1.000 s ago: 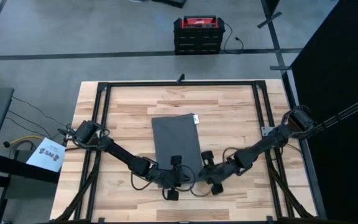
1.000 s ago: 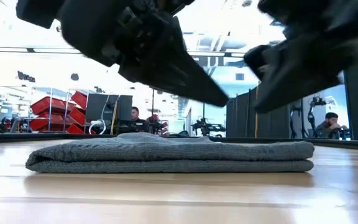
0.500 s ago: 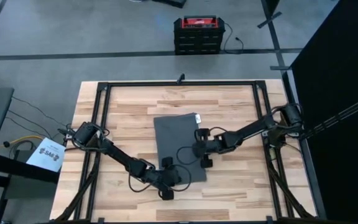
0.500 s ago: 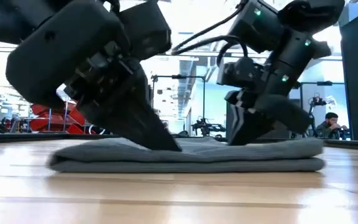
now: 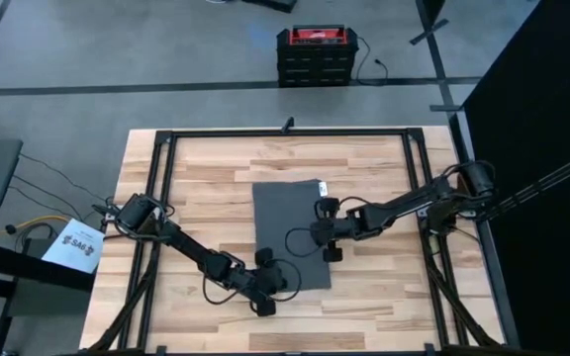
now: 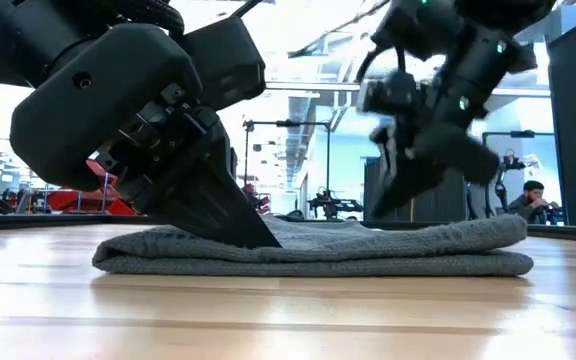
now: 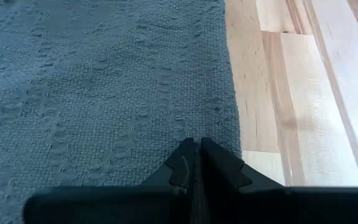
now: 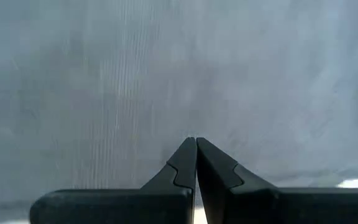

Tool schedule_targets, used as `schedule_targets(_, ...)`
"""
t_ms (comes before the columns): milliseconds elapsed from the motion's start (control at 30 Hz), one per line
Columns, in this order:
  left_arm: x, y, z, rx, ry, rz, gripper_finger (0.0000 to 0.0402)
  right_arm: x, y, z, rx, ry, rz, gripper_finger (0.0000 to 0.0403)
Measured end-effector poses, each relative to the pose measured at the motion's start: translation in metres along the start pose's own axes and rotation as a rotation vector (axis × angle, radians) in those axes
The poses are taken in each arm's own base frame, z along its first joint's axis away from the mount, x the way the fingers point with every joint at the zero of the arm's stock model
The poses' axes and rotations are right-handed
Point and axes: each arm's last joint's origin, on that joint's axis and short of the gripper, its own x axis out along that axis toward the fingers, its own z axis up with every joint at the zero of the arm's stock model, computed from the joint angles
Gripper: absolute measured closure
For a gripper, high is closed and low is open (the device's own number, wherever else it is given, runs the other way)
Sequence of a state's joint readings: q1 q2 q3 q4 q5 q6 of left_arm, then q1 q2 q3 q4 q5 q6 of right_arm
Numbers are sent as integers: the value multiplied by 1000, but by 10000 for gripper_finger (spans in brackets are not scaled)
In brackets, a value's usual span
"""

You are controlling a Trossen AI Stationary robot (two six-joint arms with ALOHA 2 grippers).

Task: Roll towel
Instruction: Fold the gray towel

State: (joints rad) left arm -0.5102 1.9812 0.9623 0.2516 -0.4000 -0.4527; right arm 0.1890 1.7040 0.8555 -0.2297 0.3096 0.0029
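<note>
- We see the towel [image 5: 290, 232], a dark grey cloth folded into a long rectangle, lying flat near the middle of the pale wooden plank worktop [image 5: 196, 168], with a small white tag [image 5: 325, 187] at its far right corner.
- Our left gripper [image 5: 271, 282] sits at the towel's near edge, its jaws pressed together with only a thin seam between them; in the left wrist view the dark tips [image 7: 196, 163] rest on the cloth just beside its side edge, bare wood next to them.
- Our right gripper [image 5: 327, 233] is at the towel's right edge, about midway along it; its jaws are likewise closed to a narrow line, and the right wrist view shows the tips [image 8: 196, 163] against grey cloth that fills nearly the whole picture.
- The left wrist view gives us the weave: a coarse, nubbly knit with soft ridges, which the high view flattens to a plain grey sheet.
- The low view shows what the others do not: the towel [image 6: 318, 252] is a thick, rounded, doubled stack, the left gripper's wedge-shaped fingers [image 6: 218, 205] pressing down on its top layer.
- We cannot tell whether either pair of jaws pinches any fabric.
- Beyond the worktop, the high view shows a red and black case [image 5: 315, 51] on the floor.
</note>
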Motion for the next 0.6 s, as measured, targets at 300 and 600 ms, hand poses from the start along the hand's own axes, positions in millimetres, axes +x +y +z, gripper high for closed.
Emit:
schedule_targets(300, 0, 1, 0, -7, -9, 19, 386, -15, 4, -26, -38, 245, -48, 403)
schedule_targets(600, 0, 0, 1, -19, -19, 23, 386, -35, 1, -24, 63, 119, -98, 403)
